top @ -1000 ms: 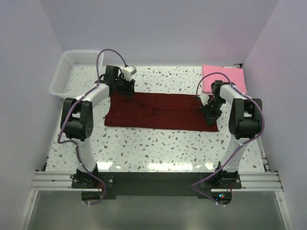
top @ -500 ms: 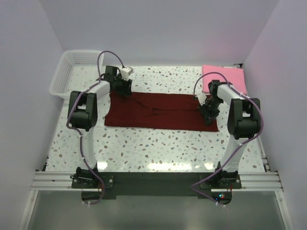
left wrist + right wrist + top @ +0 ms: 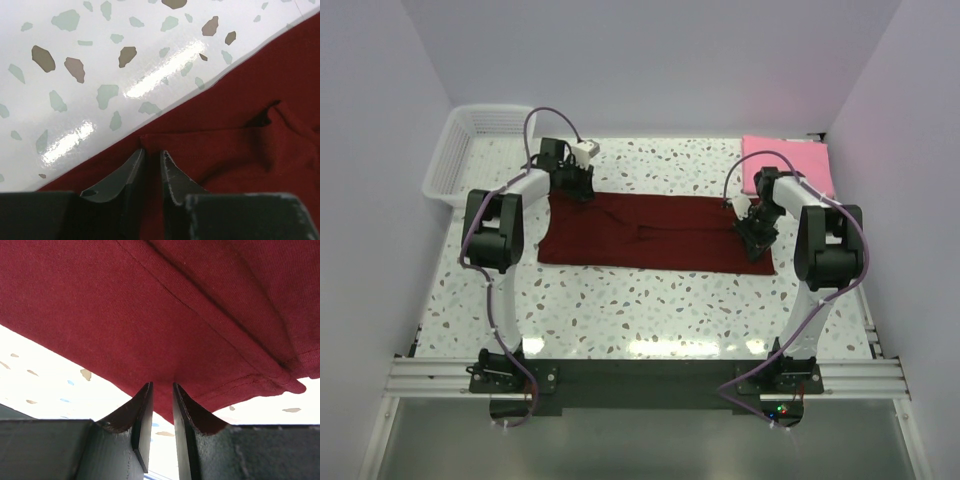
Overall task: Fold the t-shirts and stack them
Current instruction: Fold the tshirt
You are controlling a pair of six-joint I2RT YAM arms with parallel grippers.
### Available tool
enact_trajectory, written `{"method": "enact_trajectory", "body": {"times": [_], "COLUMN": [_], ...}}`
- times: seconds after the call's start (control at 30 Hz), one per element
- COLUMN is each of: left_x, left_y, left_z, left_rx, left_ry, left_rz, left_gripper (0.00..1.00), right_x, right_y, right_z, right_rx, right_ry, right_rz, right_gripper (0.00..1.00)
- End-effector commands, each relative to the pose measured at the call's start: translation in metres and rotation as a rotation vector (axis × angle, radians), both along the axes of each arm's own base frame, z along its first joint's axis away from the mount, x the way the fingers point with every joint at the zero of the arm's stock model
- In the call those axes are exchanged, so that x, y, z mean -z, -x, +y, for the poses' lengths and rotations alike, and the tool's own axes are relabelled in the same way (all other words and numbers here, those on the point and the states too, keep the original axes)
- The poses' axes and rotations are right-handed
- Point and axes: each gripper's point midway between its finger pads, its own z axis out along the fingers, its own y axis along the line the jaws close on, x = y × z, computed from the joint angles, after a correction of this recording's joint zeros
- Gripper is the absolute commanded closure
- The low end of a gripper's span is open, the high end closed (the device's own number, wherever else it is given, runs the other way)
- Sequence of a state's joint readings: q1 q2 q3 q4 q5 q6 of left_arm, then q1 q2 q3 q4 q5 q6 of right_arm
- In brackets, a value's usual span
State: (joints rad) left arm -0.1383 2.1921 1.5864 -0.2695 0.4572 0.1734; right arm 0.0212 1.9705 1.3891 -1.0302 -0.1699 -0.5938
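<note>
A dark red t-shirt (image 3: 655,232) lies spread as a long band across the middle of the table. My left gripper (image 3: 576,186) is at its far left corner. In the left wrist view the jaws (image 3: 152,154) are closed to a narrow slit on a ridge of the red cloth (image 3: 250,125). My right gripper (image 3: 756,236) is at the shirt's right edge. In the right wrist view its jaws (image 3: 162,386) are just over the hem of the red cloth (image 3: 150,305), which lies flat on the table there.
A folded pink t-shirt (image 3: 788,162) lies at the back right corner. A white plastic basket (image 3: 470,148) stands at the back left. The speckled table (image 3: 650,300) shows in front of the red shirt.
My left arm has swung its elbow right and pushed the gripper slightly back along the shirt's far left corner. The right gripper has shifted slightly. The shirt lies as before.
</note>
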Motion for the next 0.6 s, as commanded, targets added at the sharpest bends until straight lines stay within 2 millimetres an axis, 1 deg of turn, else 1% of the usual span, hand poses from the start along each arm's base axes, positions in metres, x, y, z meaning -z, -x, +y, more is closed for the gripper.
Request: {"method": "enact_trajectory", "body": {"times": [0.0,0.03,0.1,0.13,0.2,0.33,0.57], "left_x": [-0.028,-0.030,-0.034,-0.037,-0.041,-0.047,-0.046], "left_y": [-0.016,-0.017,-0.019,-0.021,-0.024,-0.029,-0.028], "left_z": [-0.006,-0.006,-0.005,-0.003,0.001,0.015,0.026], "left_rx": [0.022,0.021,0.018,0.013,0.000,-0.042,-0.078], "left_ry": [0.043,0.044,0.043,0.039,0.028,-0.001,-0.035], "left_rz": [-0.084,-0.090,-0.106,-0.113,-0.128,-0.157,-0.175], "left_gripper": [0.78,0.86,0.94,1.00,1.00,1.00,1.00], "right_x": [0.002,0.002,0.002,0.001,0.002,0.001,0.003], "right_y": [-0.001,-0.001,-0.001,-0.001,-0.002,-0.002,-0.001], "right_z": [-0.002,-0.002,-0.003,-0.003,-0.003,-0.004,-0.005], "right_rx": [0.008,0.006,0.006,0.006,0.005,0.003,0.000], "right_ry": [0.014,0.015,0.019,0.017,0.020,0.024,0.029], "right_rz": [-0.001,0.000,0.000,-0.001,-0.002,-0.002,0.003], "right_gripper": [0.74,0.74,0.74,0.74,0.74,0.75,0.75]}}
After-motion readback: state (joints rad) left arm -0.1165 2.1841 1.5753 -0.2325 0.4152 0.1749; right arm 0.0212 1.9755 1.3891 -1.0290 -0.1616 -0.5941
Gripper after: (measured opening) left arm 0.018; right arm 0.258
